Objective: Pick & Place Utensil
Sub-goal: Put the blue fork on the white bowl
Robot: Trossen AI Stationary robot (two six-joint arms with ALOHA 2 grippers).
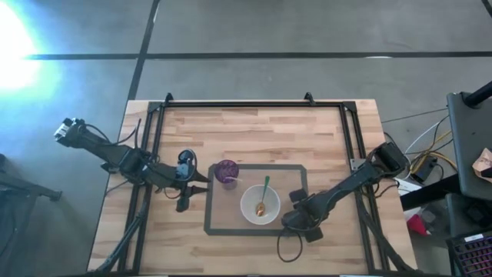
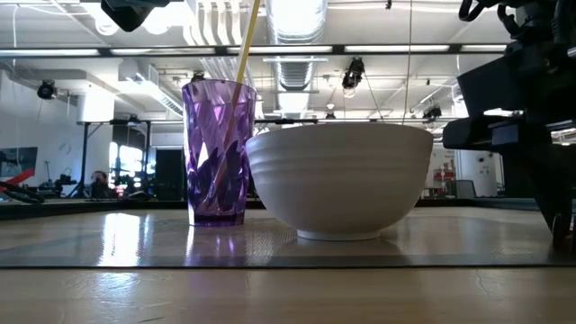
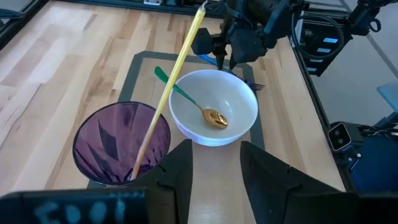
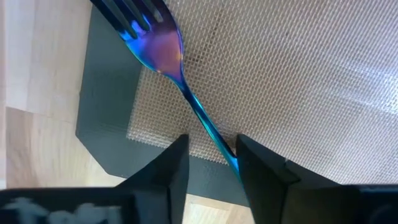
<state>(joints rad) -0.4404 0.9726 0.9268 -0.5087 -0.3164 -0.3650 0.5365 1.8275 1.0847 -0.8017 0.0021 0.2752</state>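
An iridescent blue-purple fork (image 4: 165, 46) lies flat on the woven mat (image 4: 298, 74), near the mat's right edge. My right gripper (image 4: 211, 165) is open and hangs low over the fork, one finger on each side of its thin handle (image 4: 205, 121). In the high view this gripper (image 1: 294, 219) sits just right of the white bowl (image 1: 260, 204). A gold spoon with a green handle (image 3: 186, 99) leans inside the bowl. My left gripper (image 3: 214, 171) is open, slanting downward, and left of the purple cup (image 3: 121, 143). A yellow stick (image 3: 174, 68) stands slanted in the cup.
The dark-bordered mat (image 1: 296, 173) carries the cup, bowl and fork. Black rails (image 1: 254, 104) frame the wooden table. In the low view the cup (image 2: 219, 153) stands left of the bowl (image 2: 340, 180), with my right arm (image 2: 531, 117) at the right. Bare wood lies toward the far edge.
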